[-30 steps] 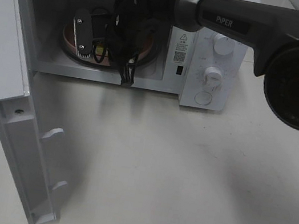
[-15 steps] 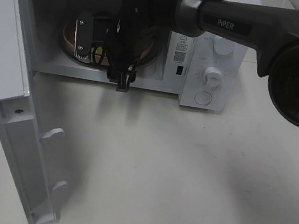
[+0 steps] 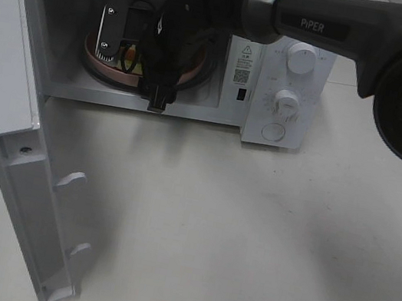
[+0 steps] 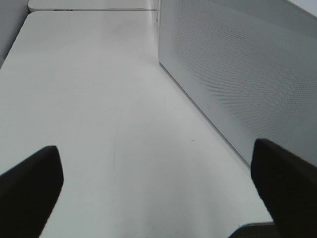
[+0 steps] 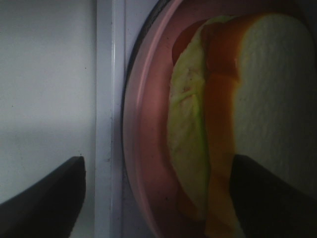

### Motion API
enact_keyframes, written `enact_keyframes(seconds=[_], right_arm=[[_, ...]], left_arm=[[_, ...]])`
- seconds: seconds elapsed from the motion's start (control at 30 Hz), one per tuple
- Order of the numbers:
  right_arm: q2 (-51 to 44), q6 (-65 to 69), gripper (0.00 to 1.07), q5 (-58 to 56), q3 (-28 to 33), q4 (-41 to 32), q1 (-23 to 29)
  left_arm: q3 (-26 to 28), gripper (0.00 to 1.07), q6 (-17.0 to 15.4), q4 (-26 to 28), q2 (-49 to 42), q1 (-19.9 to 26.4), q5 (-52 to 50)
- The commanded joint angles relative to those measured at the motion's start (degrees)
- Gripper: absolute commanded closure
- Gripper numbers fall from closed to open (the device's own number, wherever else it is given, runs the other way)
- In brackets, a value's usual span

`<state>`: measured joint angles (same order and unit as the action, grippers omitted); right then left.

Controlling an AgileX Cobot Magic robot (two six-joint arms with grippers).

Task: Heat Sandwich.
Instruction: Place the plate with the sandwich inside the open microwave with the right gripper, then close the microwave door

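The sandwich (image 5: 257, 99), white bread with pale yellow-green filling, lies on a round pink plate (image 5: 148, 124) inside the open microwave (image 3: 294, 65). My right gripper (image 5: 158, 198) reaches into the cavity with its dark fingertips (image 5: 44, 198) spread wide on either side of the plate's edge, gripping nothing. In the exterior high view the right gripper (image 3: 122, 43) and its wrist hide most of the sandwich, and only the pink plate's rim (image 3: 93, 55) shows. My left gripper (image 4: 158, 193) hangs open over bare table beside the microwave's perforated open door (image 4: 237, 74).
The microwave door (image 3: 13, 110) stands swung wide open toward the front left. The control panel with two dials (image 3: 287, 102) is at the cavity's right. The right arm (image 3: 362, 31) spans the upper right. White tabletop (image 3: 248, 237) stretches in front.
The right gripper's jaws have spread apart, and its wrist has turned slightly in the cavity. The plate has stayed in place. The left gripper has not changed.
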<state>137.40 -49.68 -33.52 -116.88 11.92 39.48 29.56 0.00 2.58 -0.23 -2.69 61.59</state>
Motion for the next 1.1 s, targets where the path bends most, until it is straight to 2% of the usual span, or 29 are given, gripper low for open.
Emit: enact_keyframes(seconds=[0.03, 0.5, 0.7, 1.1], right_arm=[[-0.86, 0.69, 0.31, 0.57, 0.40, 0.11, -0.06], [-7.16, 1.89, 0.31, 8.77, 12.83, 0.11, 0.00], [-11.86, 3.21, 0.31, 13.52, 20.80, 0.11, 0.00], [-21.37, 6.36, 0.31, 14.32, 33.17, 0.06, 0.11]], left_arm=[[0.00, 0.09, 0.00, 0.34, -1.15, 0.17, -0.52], [0.00, 0.09, 0.00, 0.34, -1.15, 0.17, -0.52], [0.00, 0.09, 0.00, 0.34, -1.15, 0.17, -0.52], [0.00, 0.09, 0.00, 0.34, -1.15, 0.17, -0.52]])
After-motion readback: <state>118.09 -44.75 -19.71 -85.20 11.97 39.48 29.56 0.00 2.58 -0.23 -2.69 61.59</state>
